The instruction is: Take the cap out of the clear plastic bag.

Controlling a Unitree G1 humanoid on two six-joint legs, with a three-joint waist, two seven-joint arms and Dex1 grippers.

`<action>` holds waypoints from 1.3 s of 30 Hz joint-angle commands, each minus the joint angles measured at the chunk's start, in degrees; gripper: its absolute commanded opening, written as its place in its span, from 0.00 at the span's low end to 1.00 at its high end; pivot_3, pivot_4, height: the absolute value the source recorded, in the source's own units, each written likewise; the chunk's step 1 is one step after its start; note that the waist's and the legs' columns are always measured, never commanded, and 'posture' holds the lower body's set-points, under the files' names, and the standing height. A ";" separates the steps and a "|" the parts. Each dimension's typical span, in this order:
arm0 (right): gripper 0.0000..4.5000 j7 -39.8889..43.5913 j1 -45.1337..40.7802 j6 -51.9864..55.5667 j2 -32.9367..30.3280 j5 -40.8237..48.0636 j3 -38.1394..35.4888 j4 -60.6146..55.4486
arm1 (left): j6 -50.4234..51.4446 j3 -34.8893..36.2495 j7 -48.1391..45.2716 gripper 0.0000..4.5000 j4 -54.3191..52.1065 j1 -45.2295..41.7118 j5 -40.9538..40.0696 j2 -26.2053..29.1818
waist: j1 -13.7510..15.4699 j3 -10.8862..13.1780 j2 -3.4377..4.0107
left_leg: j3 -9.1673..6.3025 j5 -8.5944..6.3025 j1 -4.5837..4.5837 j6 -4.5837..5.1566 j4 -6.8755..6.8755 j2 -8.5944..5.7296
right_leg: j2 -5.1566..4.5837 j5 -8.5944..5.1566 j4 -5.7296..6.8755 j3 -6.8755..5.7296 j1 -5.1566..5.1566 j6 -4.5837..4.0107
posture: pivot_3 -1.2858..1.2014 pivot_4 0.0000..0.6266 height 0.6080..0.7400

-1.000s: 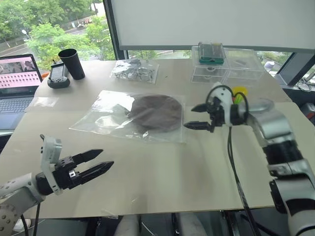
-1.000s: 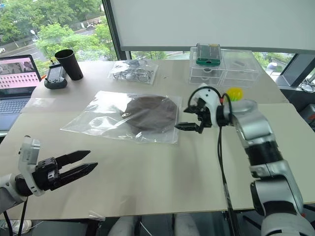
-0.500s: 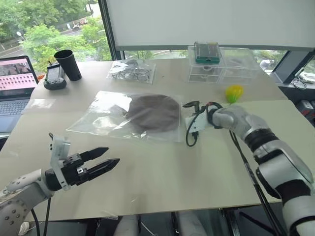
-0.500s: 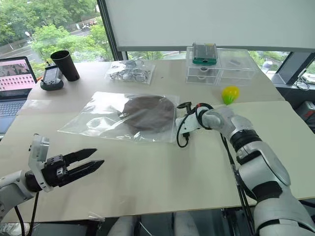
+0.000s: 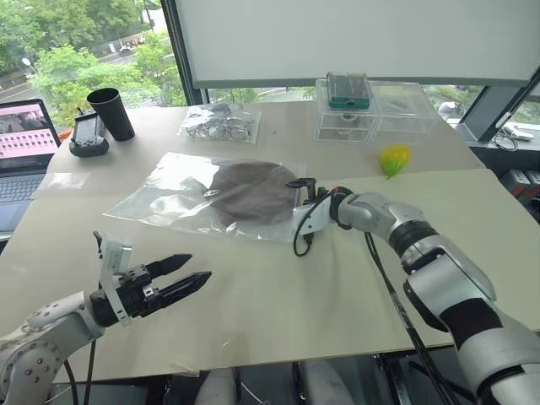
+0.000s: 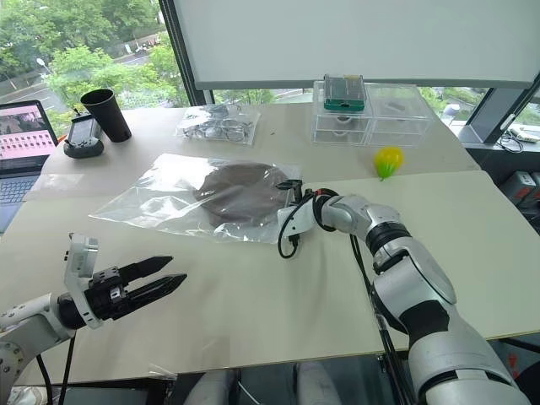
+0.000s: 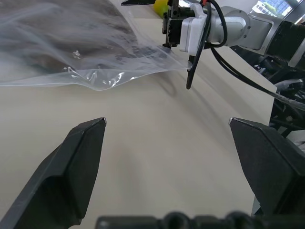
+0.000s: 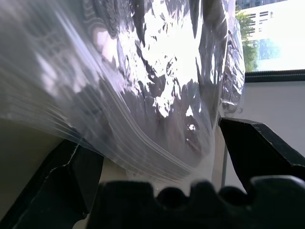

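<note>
Right wrist view: clear plastic bag (image 8: 157, 95) between right pincer (image 8: 157, 148) fingers (image 8: 259, 143).

My table (image 5: 278, 312) is a pale beige top. The clear plastic bag (image 5: 181, 196) lies flat at its middle. Far left I have a black cup (image 5: 111, 112) and a dark handheld device (image 5: 88, 135), with a laptop (image 5: 23, 152) at the left edge. Far centre lies a smaller clear bag (image 5: 219, 122), far right clear boxes (image 5: 380, 110), and a yellow ball (image 5: 393, 158) nearer.
</note>
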 commanded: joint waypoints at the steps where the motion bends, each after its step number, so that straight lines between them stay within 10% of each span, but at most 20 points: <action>1: 0.67 1.70 -1.47 -1.62 0.46 2.24 -2.06 0.12 | -1.62 0.69 0.01 1.00 -0.81 0.01 0.90 -0.39 | -0.01 0.00 0.00 | 0.01 0.00 0.00 0.00 0.00 0.00 | 0.00 0.00 0.00 0.01 -0.01 0.00 | 0.52 0.24 1.00; 10: 0.02 5.40 -1.22 -2.09 1.01 3.10 -2.51 -0.93 | -1.91 0.58 0.07 1.00 -1.08 0.70 1.89 -0.96 | 0.03 0.00 0.00 | 0.11 0.00 0.00 0.00 0.00 0.00 | 0.00 0.02 0.00 0.10 -0.02 0.02 | 0.52 0.24 1.00; 23: 0.02 27.57 5.65 19.01 -0.77 10.45 -8.39 -23.62 | -1.37 -1.20 -0.32 1.00 0.48 -0.81 3.28 -0.70 | 0.28 0.00 0.00 | 0.13 -0.01 0.02 0.00 0.01 0.04 | 0.02 0.04 0.01 0.12 -0.03 0.05 | 0.52 0.24 1.00; 39: 0.02 43.19 27.24 68.20 -4.29 -7.11 -9.47 -75.77 | 0.07 -3.06 -2.34 1.00 2.49 -3.53 4.21 1.14 | 1.67 0.00 0.00 | 0.17 -0.01 -0.03 0.00 0.09 0.03 | 0.01 0.00 -0.01 0.09 -0.07 0.14 | 0.52 0.24 1.00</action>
